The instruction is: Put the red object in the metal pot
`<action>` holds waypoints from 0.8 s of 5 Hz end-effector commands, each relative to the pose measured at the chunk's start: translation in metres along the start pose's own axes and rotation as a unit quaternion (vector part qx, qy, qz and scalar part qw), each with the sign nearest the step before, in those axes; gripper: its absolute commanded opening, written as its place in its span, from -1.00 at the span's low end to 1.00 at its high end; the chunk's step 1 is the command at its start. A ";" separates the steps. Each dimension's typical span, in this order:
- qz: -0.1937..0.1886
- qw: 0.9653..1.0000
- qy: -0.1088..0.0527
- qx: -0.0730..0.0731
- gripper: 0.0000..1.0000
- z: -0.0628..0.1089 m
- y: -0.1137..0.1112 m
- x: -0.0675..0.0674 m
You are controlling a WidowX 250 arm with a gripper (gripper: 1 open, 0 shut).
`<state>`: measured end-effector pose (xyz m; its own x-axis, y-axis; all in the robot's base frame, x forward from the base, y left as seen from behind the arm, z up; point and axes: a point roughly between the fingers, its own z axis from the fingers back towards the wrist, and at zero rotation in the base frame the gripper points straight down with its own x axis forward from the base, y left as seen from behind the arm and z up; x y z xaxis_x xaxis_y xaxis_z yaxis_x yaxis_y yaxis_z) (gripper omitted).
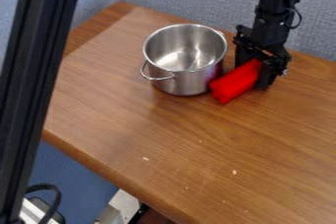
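Black and out of focus, a broad post [39, 81] ran down the left of the view and hid that edge of the wooden table [157, 140]; what lay behind it could not be made out. Right of it stood the metal pot [184, 58], upright and empty as far as its shiny inside showed, one loop handle facing the camera; the other handle was not visible. Just beside the pot, on its right, lay the red object [237, 82], tilted, its near end on or close to the wood and its far end up between the jaws. Over that far end the gripper [261, 67] pointed down and was clenched on the block; the fingertips themselves merged into dark shapes, so the exact hold was probably at the block's upper end. By my reading the grasp was made and the carry was in hand; the next move called for a lift clear of the rim, then a shift leftward over the pot's mouth. The arm's upper part was cut off by the top edge.
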<state>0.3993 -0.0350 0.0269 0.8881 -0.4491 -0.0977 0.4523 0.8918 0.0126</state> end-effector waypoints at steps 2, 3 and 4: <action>-0.037 0.999 -0.022 0.007 -1.00 0.019 0.013 0.015; -0.059 0.998 -0.025 0.008 -1.00 0.022 0.015 0.021; -0.050 0.998 -0.027 0.008 -1.00 0.025 0.022 0.017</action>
<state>0.4176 -0.0350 0.0271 0.8272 -0.5528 -0.1004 0.5548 0.8319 -0.0098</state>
